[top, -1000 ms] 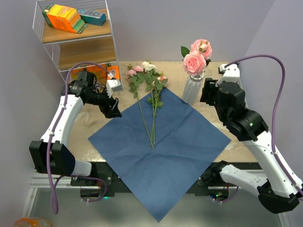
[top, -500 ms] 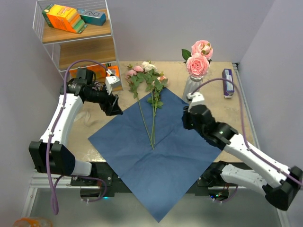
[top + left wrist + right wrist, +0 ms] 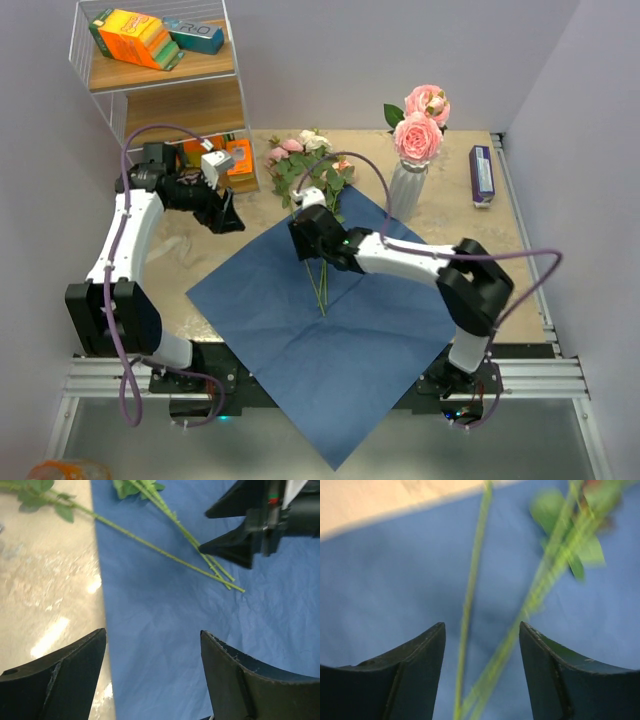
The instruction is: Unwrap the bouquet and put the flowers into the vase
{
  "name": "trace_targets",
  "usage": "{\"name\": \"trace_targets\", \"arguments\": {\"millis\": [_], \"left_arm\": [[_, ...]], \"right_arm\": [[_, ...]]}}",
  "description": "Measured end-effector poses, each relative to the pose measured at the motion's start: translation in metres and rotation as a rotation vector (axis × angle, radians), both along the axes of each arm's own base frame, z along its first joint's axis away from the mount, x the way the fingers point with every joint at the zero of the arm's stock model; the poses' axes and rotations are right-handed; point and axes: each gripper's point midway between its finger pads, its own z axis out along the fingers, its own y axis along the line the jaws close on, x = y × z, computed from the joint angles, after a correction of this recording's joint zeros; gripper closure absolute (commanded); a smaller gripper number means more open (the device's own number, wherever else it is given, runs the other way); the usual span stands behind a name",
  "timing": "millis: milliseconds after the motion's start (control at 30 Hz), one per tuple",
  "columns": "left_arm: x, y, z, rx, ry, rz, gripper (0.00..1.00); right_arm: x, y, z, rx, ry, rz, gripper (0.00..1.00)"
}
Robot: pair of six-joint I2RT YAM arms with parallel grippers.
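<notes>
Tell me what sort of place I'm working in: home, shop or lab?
Probably a lab test cell, not a home or shop: plain grey walls box in one small table, an aluminium rail frame runs along its near edge, and a wire shelf holds boxed goods.

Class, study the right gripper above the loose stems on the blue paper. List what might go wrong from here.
1. The open right gripper straddles several close stems; closing may grab too many or crush one.
2. The narrow vase already holds roses; another stem might tip it.
</notes>
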Motion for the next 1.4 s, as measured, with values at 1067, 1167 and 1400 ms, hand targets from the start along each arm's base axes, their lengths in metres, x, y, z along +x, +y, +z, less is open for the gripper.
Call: {"name": "trace_targets", "arguments": {"millis": [1067,1167,1400], "left_arm": [[-0.007,0.045,-0.009,0.062,-0.005,0.041,0.19],[-0.007,0.046,-0.007,0.066,-0.015,0.04,0.19],[-0.011,0.047,-0.004,0.072,-0.029,0.032,0.19]], "right_arm": [[0.143,0.086,-0.059,-0.065,0.035,0.029,0.57],[0.144,0.084,-0.071,-0.079,0.049,0.026,0.6],[0.153,0.079,-0.071,-0.068,0.045,0.007,0.76]]}}
